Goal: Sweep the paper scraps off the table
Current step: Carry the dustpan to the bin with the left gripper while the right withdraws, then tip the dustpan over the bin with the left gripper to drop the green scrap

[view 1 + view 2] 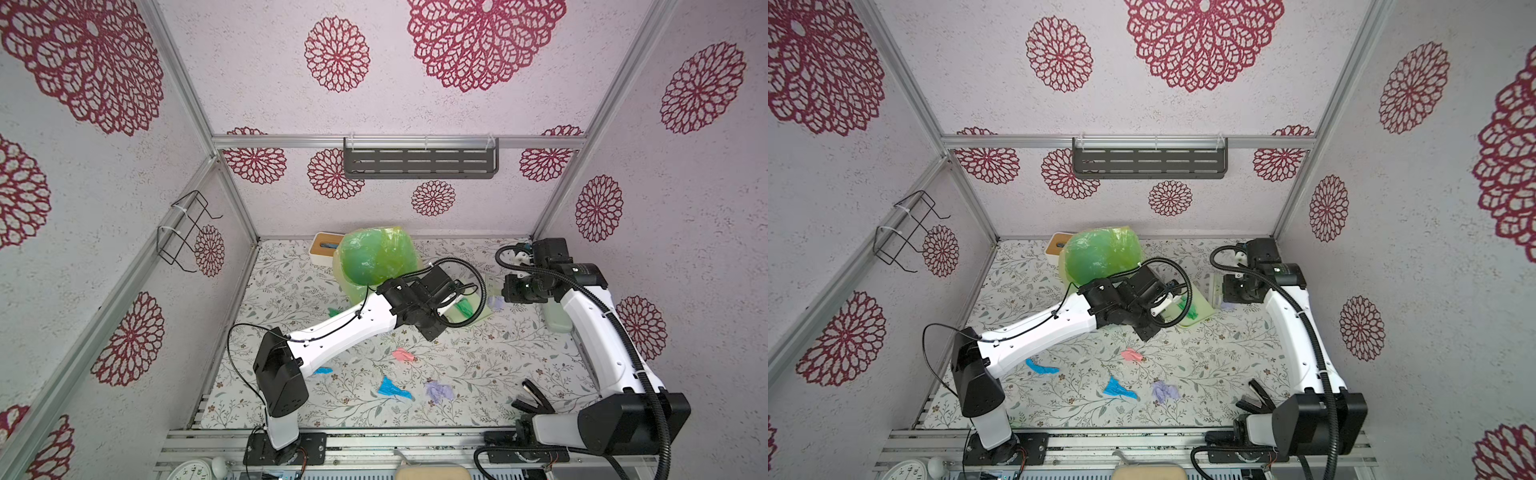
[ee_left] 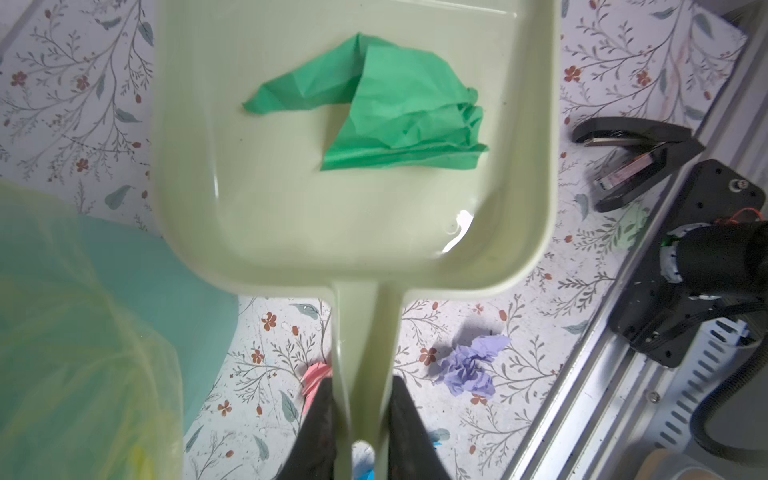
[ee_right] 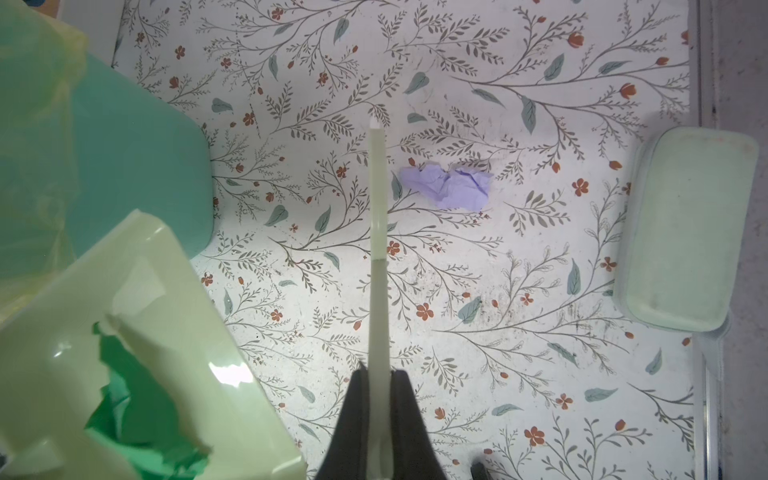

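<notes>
My left claw (image 2: 359,386) is pinching the dustpan (image 2: 353,232) by its handle, one green scrap (image 2: 386,108) lying inside. My right claw (image 3: 376,374) is pressing shut on the brush (image 3: 377,187), beside a lilac scrap (image 3: 449,187). Lower centre in a top view, a pink scrap (image 1: 403,355) and a blue scrap (image 1: 392,388) are waiting on the table (image 1: 498,365): I'm judging most remains.

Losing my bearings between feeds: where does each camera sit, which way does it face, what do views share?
Top views: high over the front edge, facing down over the table; left arm and right arm show.
Left wrist: looks along the left gripper, shut on the dustpan handle.
Right wrist: looks down past the right gripper, shut on a thin pale-green tool, at a lilac scrap.
Shared: dustpan with green scrap, in every view.
</notes>
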